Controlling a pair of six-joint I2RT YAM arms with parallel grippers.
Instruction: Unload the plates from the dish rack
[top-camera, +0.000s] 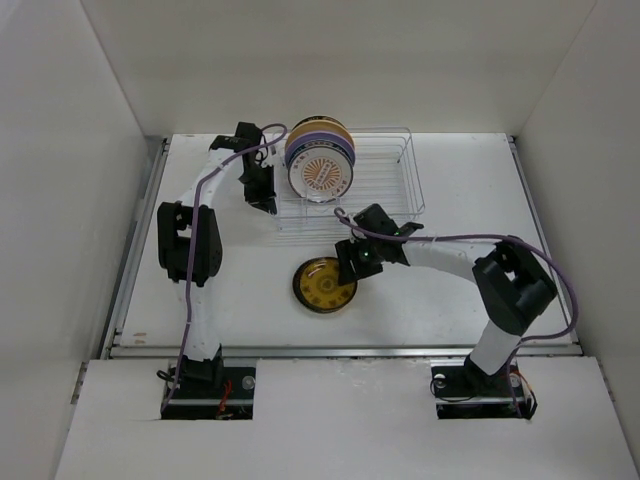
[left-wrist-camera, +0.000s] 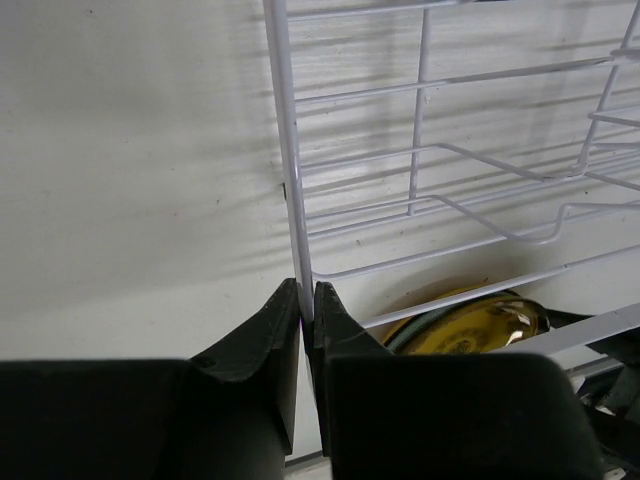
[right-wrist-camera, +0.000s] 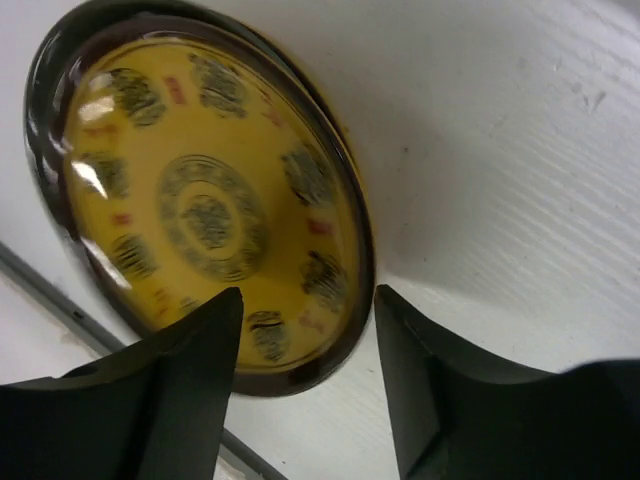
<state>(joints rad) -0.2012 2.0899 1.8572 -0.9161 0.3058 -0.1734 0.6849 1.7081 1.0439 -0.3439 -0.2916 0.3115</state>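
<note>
The small dark-gold patterned plate (top-camera: 324, 284) lies flat on the table in front of the dish rack (top-camera: 412, 170). My right gripper (top-camera: 348, 268) hovers over its right rim, open, the rim between its fingers but touching neither. The right wrist view shows that plate (right-wrist-camera: 210, 210) beneath the right gripper (right-wrist-camera: 305, 300). Other plates stand upright at the rack's left end, the orange sunburst one (top-camera: 320, 175) at the front. My left gripper (top-camera: 270, 205) is shut on the rack's left front corner. The left wrist view shows the left gripper (left-wrist-camera: 306, 295) clamped on a rack wire (left-wrist-camera: 283, 150).
The white table's raised front edge (top-camera: 340, 350) runs just behind the arm bases. White walls close in the left, right and far sides. The rack's right part holds only bare wire dividers (top-camera: 385, 185). Through the rack, the left wrist view catches the gold plate (left-wrist-camera: 470, 325).
</note>
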